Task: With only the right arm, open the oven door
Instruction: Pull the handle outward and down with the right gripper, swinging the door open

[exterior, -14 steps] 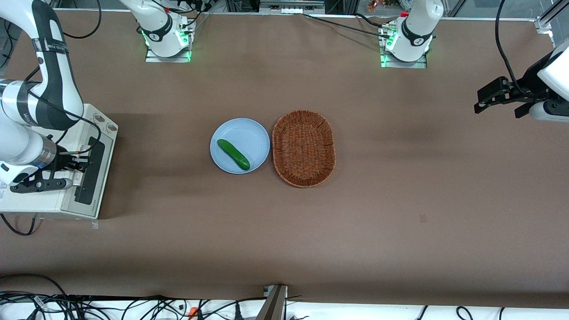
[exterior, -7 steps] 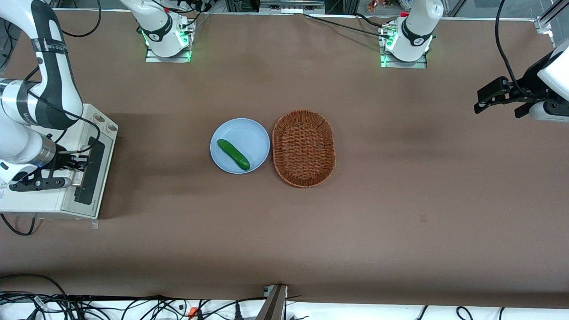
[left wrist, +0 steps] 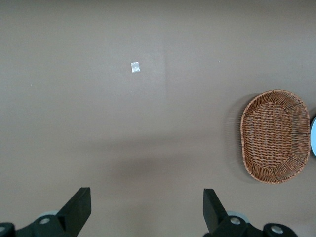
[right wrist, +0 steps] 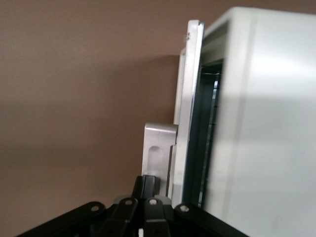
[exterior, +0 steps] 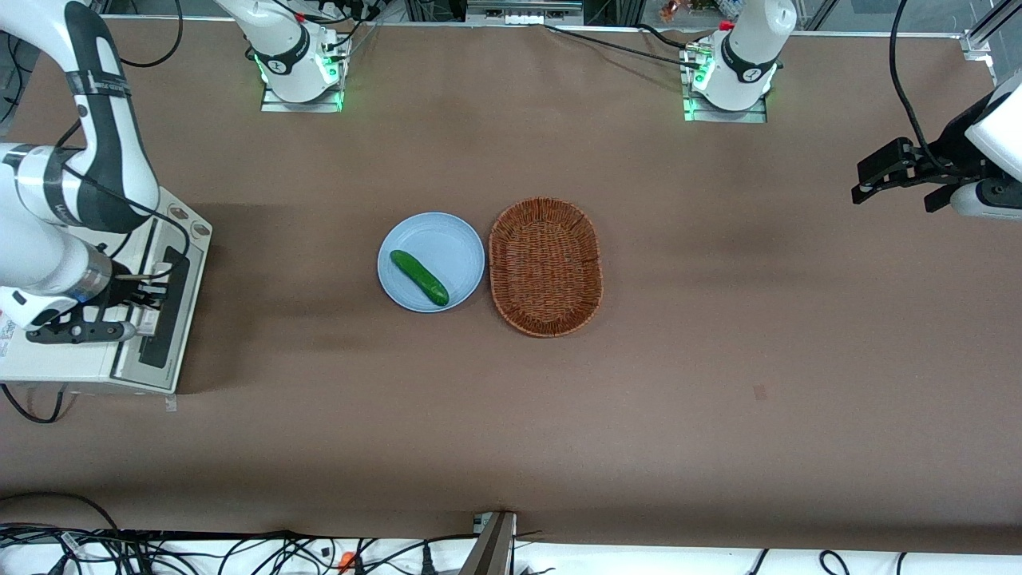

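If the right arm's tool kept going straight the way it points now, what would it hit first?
Most likely the oven door, already ajar. The tool sits right at the door's silver handle, pointing along the door's edge, so handle and door come first; depth past them is unclear.

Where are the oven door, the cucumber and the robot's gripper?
oven door (exterior: 164, 307): front view, on its dark glass window.
cucumber (exterior: 419, 278): front view, on its green middle, on the blue plate.
gripper (exterior: 148, 294): front view, between its fingertips at the door's handle.
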Robot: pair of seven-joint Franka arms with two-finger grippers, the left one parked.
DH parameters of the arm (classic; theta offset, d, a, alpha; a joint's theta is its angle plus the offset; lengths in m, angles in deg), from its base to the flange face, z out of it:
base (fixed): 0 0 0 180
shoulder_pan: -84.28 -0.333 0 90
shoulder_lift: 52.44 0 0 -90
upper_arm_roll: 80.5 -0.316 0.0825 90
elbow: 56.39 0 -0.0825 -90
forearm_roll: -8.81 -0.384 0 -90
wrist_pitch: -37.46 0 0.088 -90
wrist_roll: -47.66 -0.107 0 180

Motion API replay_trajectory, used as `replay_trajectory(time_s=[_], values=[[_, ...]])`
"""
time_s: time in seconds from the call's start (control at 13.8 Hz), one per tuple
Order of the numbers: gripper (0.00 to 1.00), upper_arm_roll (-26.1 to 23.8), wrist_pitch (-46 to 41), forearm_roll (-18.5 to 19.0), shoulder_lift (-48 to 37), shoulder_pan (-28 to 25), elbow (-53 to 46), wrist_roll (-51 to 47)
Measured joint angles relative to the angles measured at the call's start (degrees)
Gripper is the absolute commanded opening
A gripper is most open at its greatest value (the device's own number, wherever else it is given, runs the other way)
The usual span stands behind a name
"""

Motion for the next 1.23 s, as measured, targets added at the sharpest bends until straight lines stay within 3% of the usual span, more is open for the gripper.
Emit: replay_trajectory(time_s=[0.36, 0.43, 0.51, 0.65, 1.01, 1.23], values=[[0.01, -1.04, 7.25, -1.15, 8.23, -6.17, 0.62, -13.17], [0.08, -1.05, 9.25, -1.09, 10.35, -6.77, 0.22, -15.26], [0.25, -1.05, 11.05, -0.95, 12.26, -7.19, -0.59, -17.43], [1.0, -1.13, 12.38, -0.67, 14.68, -7.77, -3.29, -21.11], [1.0, -1.92, 5.48, -2.94, 13.29, -8.27, -10.51, -23.99], [1.0, -2.33, -2.78, -3.0, 6.52, -8.18, -12.52, -22.33]])
